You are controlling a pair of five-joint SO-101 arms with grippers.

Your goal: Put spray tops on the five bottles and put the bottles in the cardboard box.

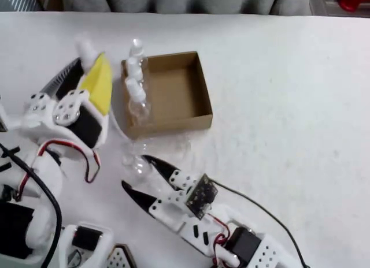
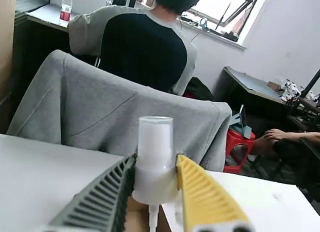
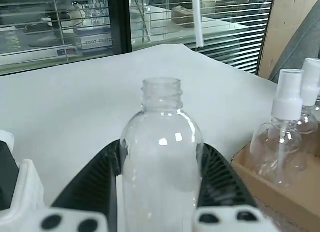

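My left gripper (image 2: 154, 164) is shut on a white spray top (image 2: 154, 142), held upright between its grey and yellow fingers. From above, that gripper (image 1: 87, 53) hangs just to the left of the cardboard box (image 1: 191, 89). My right gripper (image 3: 161, 151) is shut on a clear bottle (image 3: 161, 167) with a bare threaded neck, its black fingers against both sides. This bottle (image 1: 130, 159) stands upright in front of the box's near left corner. Three capped bottles (image 1: 137, 83) stand along the box's left wall, two of which (image 3: 281, 142) appear in the right wrist view.
The white table (image 1: 289, 106) stretches wide to the right of the box. A grey chair back (image 2: 100, 107) stands beyond the table's far edge. The left arm's body (image 1: 52, 141) and cables fill the near left corner.
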